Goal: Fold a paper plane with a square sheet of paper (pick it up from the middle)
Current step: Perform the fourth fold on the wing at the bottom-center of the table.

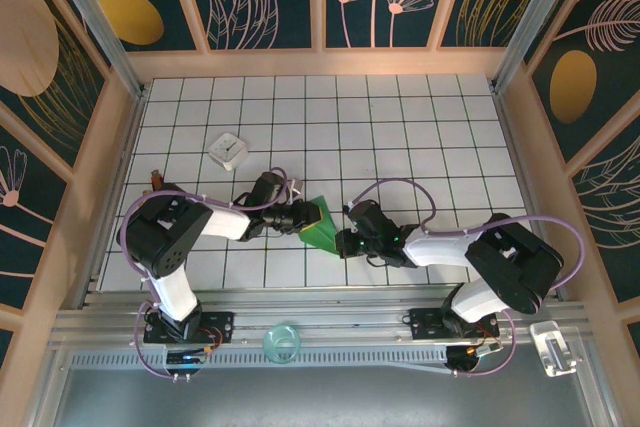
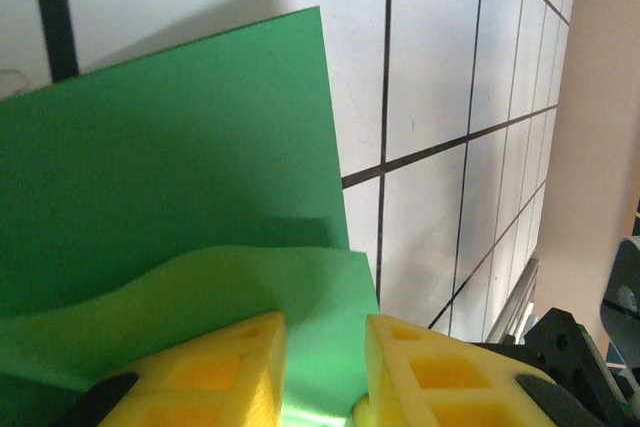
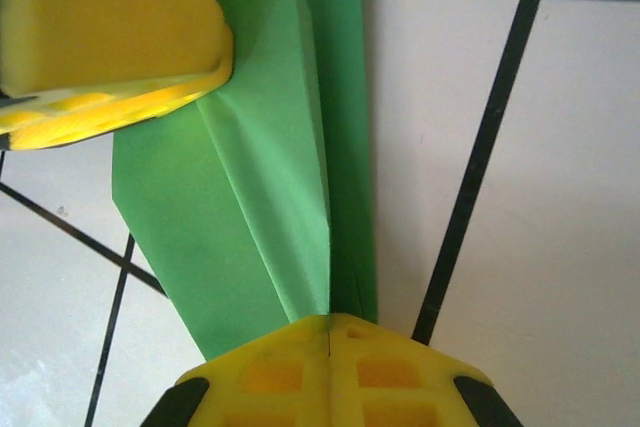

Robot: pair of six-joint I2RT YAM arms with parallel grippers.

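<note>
**A:** Where your two arms meet, what have you got?

**B:** Your right gripper (image 3: pixel 330 322) is pinched tight on the creased green sheet of paper (image 1: pixel 322 225), near the front middle of the table (image 1: pixel 400 127). Your left gripper (image 2: pixel 325 332) stands slightly apart, with the paper between its fingers.

**A:** Any containers?

**B:** A small white thing sits well behind; you can't tell whether it's a container or holds anything.

Both arms stretch inward and low, wrists facing each other. The left pincer (image 2: pixel 325 367) stands slightly parted; the right pincer (image 3: pixel 330 332) is pressed together, pinching the folded green paper (image 3: pixel 270 197).
</note>
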